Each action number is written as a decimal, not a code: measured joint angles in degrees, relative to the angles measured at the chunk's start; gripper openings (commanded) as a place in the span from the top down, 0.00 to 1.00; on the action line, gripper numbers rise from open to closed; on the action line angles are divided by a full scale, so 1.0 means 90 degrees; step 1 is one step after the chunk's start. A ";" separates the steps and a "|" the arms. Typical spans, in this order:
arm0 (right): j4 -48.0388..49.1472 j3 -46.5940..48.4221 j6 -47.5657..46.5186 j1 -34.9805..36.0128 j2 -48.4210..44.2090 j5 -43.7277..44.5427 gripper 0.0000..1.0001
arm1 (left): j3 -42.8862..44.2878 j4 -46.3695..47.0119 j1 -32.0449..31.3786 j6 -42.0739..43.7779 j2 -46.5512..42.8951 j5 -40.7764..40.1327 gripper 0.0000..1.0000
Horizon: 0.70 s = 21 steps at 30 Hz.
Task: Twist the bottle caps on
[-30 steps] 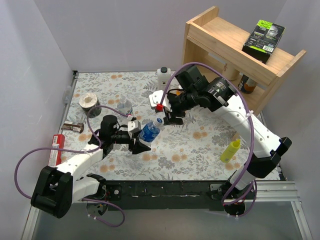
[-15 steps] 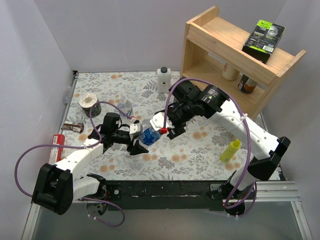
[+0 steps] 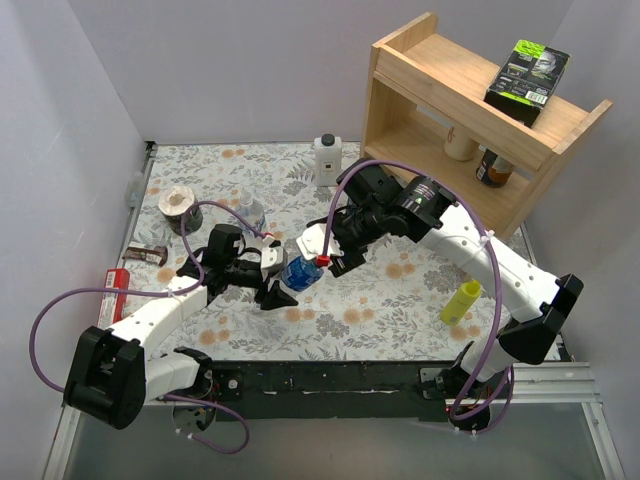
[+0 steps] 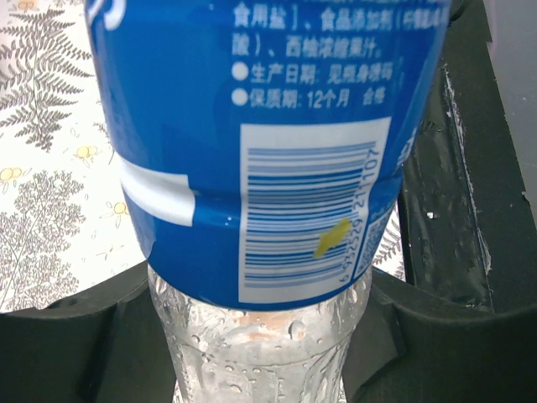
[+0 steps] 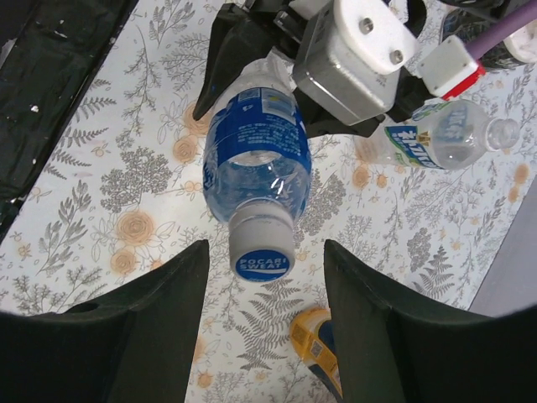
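My left gripper (image 3: 279, 276) (image 4: 260, 336) is shut on a clear bottle with a blue label (image 3: 298, 270) (image 4: 268, 151) and holds it tilted above the table, neck towards the right arm. A whitish cap with a blue top (image 5: 263, 244) sits on its neck. My right gripper (image 3: 323, 260) (image 5: 266, 252) is open, one finger on each side of the cap, not touching it. A second clear bottle (image 3: 250, 212) (image 5: 440, 138) lies on the table, uncapped. An orange bottle (image 5: 323, 348) lies below the cap in the right wrist view.
A yellow squeeze bottle (image 3: 461, 300) stands front right. A white square bottle with a black cap (image 3: 326, 158) stands at the back. A wooden shelf (image 3: 470, 120) fills the back right. A tape roll (image 3: 178, 203) and a small bar (image 3: 147, 254) lie at the left.
My right gripper has moved down and left from behind the bottle until its open fingers flank the cap. My left gripper has shifted slightly with the bottle still held.
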 measured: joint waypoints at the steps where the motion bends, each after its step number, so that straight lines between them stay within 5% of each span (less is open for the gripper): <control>1: 0.0061 0.0000 0.0005 0.0010 0.0000 0.0002 0.38 | 0.0007 0.0002 -0.0015 -0.0002 0.0000 0.0000 1.00; 11: -0.0095 0.0085 -0.0049 0.0027 0.0182 -0.0002 0.55 | 0.0007 -0.0005 -0.0058 0.0000 0.0000 -0.0002 1.00; 19: -0.0408 0.0510 0.0413 -0.0029 0.0576 0.0068 0.96 | -0.0148 0.0483 -0.0092 -0.0418 -0.0092 -0.0255 1.00; 21: -0.0653 0.1093 0.0974 -0.0182 0.0962 -0.0061 0.99 | -0.0342 0.1010 -0.0146 -0.0814 -0.0274 -0.0510 1.00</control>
